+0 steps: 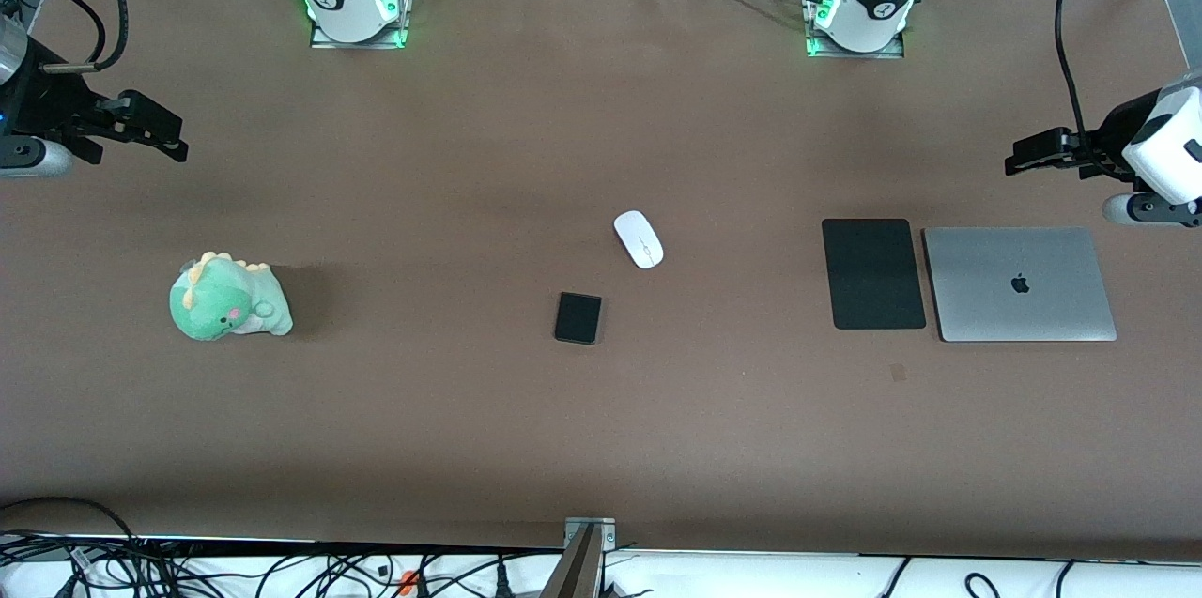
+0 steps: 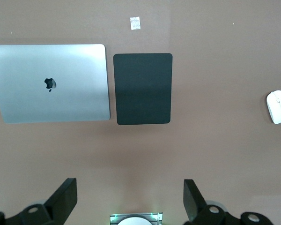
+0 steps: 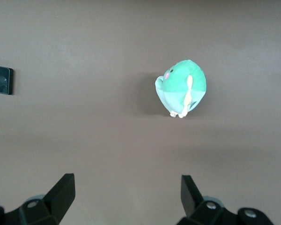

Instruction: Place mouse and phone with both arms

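**Both arms waiting at the table ends, mouse and phone lying free in the middle**

My left gripper [image 1: 1019,157] hangs in the air at the left arm's end of the tabletop [image 1: 601,448], above bare surface just farther from the front camera than the laptop [image 1: 1020,284]. Its jaws are spread wide with nothing between them; in my left wrist view the two fingers [image 2: 65,196] stand well apart. My right gripper [image 1: 174,145] hangs over the right arm's end, jaws likewise spread and empty, the fingers [image 3: 63,191] far from each other. Both arms wait.

The mouse [image 1: 639,238] lies flat on the tabletop near the middle, touching nothing. The phone [image 1: 577,317] lies close by, nearer to the front camera and a little toward the right arm's end, apart from the mouse. From my right wrist I catch only its edge [image 3: 1,79].

The mouse pad [image 1: 873,274] lies just beside the closed laptop, on the side toward the mouse, with a thin gap between them. A small pale scrap, perhaps tape [image 2: 135,23], sits near the pad. A green plush dinosaur [image 1: 228,298] rests toward the right arm's end, well apart from the phone.
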You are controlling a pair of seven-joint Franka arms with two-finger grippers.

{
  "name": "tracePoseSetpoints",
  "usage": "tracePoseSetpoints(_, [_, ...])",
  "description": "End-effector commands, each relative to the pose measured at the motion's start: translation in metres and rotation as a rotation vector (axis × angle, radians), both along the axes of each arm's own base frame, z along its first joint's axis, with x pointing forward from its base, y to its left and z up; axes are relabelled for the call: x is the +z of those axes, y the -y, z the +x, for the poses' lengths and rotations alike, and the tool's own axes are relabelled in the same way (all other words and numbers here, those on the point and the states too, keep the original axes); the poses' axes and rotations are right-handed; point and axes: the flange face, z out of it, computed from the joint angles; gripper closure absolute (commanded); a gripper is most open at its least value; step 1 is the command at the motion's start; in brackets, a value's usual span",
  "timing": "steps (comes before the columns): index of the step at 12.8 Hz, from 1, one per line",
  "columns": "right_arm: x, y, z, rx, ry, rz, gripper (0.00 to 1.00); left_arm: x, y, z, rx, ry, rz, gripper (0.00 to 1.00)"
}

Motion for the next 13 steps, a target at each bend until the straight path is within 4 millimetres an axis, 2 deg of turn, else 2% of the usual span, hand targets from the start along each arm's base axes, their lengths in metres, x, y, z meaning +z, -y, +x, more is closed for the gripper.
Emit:
tracePoseSetpoints(1, [0.003,0.005,0.003,-0.009,0.007,-0.011,0.0,0.007,0.028,-0.001,-0.051,-0.018,-0.016,0.0])
tracePoseSetpoints(3, [0.003,0.004,0.003,-0.007,0.007,-0.011,0.0,0.006,0.054,-0.011,-0.082,-0.075,-0.013,0.0])
tracePoseSetpoints(5, [0.003,0.003,0.003,-0.006,0.007,-0.01,0.0,-0.004,0.074,-0.01,-0.1,-0.09,-0.029,0.0])
tracePoseSetpoints(7, [0.004,0.001,0.003,0.0,0.008,-0.011,0.0,-0.039,0.125,0.0,-0.108,-0.107,-0.027,0.0])
tracePoseSetpoints(8, [0.003,0.001,0.003,0.0,0.005,-0.011,0.0,-0.057,0.158,0.008,-0.06,-0.091,-0.017,0.0])
tracePoseSetpoints(10, [0.003,0.001,0.003,-0.003,0.007,-0.011,0.0,-0.106,0.217,0.022,0.056,-0.072,0.0,0.0])
tracePoseSetpoints(13, [0.004,0.003,0.003,0.002,0.008,-0.006,0.0,-0.165,0.289,0.033,0.223,-0.02,-0.008,0.0])
